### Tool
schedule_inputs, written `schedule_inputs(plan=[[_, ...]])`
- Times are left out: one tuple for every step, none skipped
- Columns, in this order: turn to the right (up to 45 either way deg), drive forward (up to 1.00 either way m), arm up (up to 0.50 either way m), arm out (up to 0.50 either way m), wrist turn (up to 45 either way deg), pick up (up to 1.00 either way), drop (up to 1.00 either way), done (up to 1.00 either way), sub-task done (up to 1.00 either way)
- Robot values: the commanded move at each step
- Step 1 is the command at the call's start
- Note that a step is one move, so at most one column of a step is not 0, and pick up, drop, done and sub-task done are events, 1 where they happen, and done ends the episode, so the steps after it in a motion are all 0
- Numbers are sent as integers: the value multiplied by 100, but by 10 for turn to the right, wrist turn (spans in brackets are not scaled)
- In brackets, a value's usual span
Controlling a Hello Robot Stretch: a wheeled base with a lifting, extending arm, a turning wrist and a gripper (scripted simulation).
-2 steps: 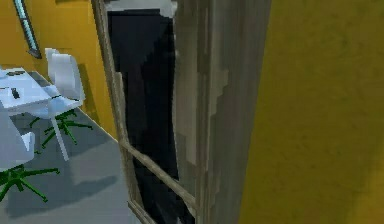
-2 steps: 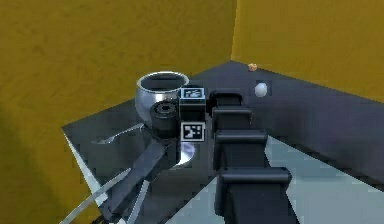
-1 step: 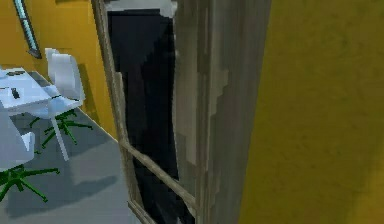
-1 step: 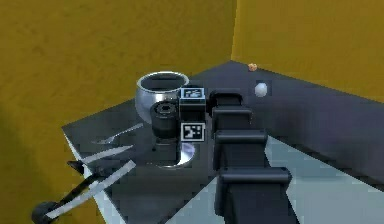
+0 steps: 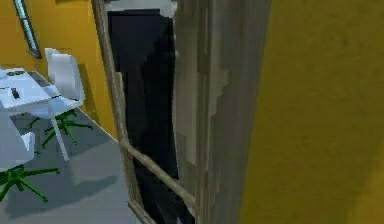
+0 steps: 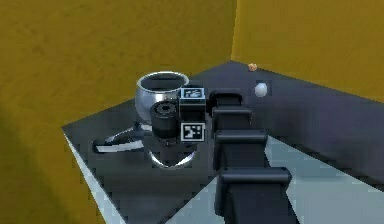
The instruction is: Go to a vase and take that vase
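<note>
A round, shiny silver vase (image 6: pixel 158 93) with a dark mouth stands on a dark tabletop (image 6: pixel 100 128) in the arm side view. The dark arm (image 6: pixel 245 160) rises from the bottom edge and ends at two white marker squares (image 6: pixel 192 112) beside the vase. Left of the squares, the gripper (image 6: pixel 128 138) has its dark body in front of the vase's lower part, and its thin pale fingers (image 6: pixel 112 143) lie low over the tabletop. I cannot tell whether it holds anything.
A small white ball (image 6: pixel 261 89) and a tiny orange thing (image 6: pixel 253 67) lie farther back on the dark surface, with yellow walls (image 6: pixel 60 50) behind. Ahead stands a pale-framed dark door panel (image 5: pixel 150 100) close by. A white table (image 5: pixel 22 92) and white chairs (image 5: pixel 62 85) stand at the left.
</note>
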Motion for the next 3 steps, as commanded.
schedule_inputs(plan=[[0,0,0,0,360,0,0,0,0],[0,0,-14,0,0,0,0,0,0],[0,0,0,0,0,100,0,0,0]])
